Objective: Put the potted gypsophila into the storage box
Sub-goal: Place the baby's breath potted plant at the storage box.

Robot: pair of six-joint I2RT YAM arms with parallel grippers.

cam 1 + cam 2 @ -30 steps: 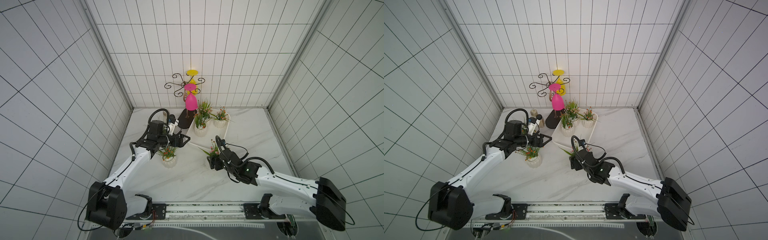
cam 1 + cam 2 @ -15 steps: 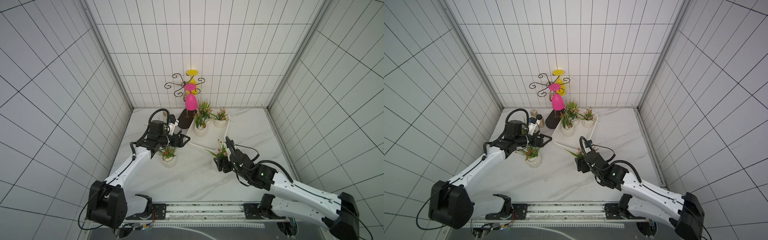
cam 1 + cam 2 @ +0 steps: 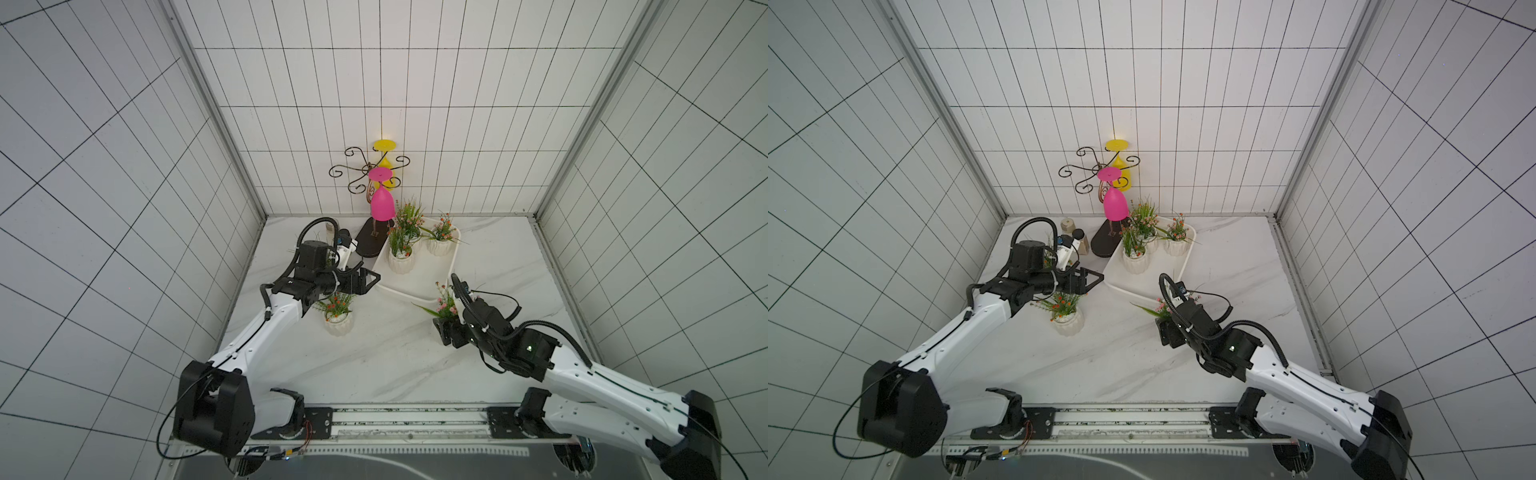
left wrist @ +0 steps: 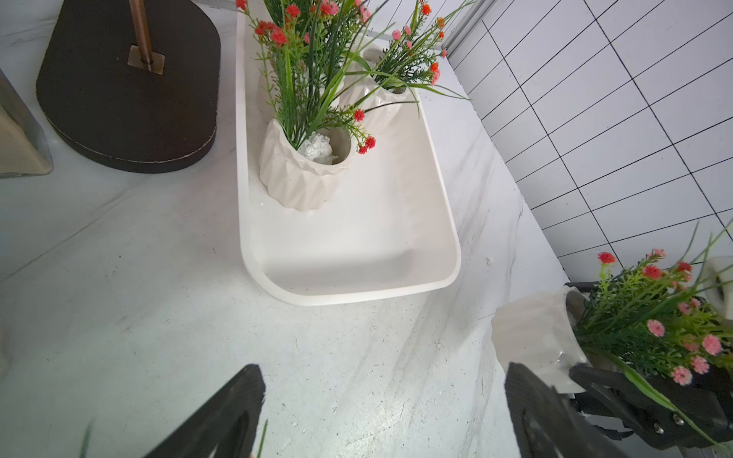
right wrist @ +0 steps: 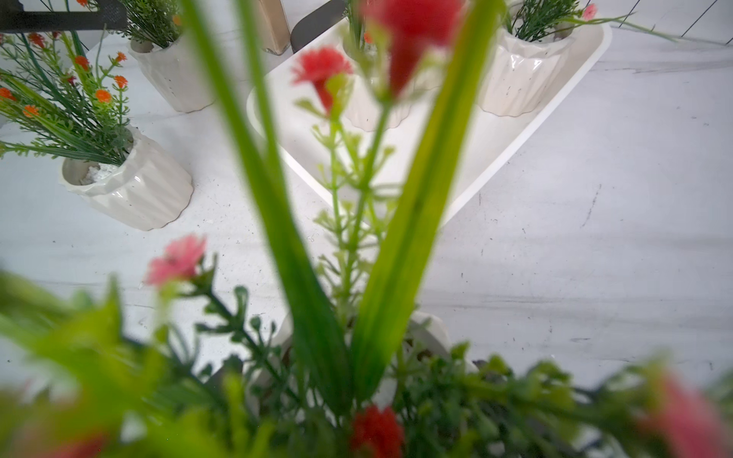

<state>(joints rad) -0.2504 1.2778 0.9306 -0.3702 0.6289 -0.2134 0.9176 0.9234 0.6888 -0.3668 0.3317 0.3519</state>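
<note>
The storage box [image 3: 419, 276] [image 3: 1144, 286] [image 4: 349, 246] [image 5: 519, 131] is a shallow white tub at the back middle of the table. It holds three potted plants [image 3: 401, 262]. In the left wrist view my right gripper [image 3: 451, 332] [image 3: 1169, 332] is shut on a white ribbed pot of pink-flowered gypsophila [image 3: 444, 305] [image 3: 1163, 308] [image 4: 531, 329]. The pot is tilted and outside the box, next to its near right corner. The plant's leaves fill the right wrist view and hide the fingers. My left gripper [image 3: 369, 281] [image 3: 1090, 282] [image 4: 384, 372] is open and empty near the box's left corner.
An orange-flowered pot [image 3: 338, 325] [image 3: 1068, 323] [image 5: 131, 190] stands on the table under the left wrist. Another pot [image 5: 174, 75] sits behind it. A glass rack with a dark base [image 3: 370, 243] and a hanging pink glass [image 3: 382, 204] stands at the back. Small bottles [image 3: 1073, 237] are beside it.
My right arm has carried the pink-flowered pot to the right and slightly nearer the table front. My left arm has stayed still.
</note>
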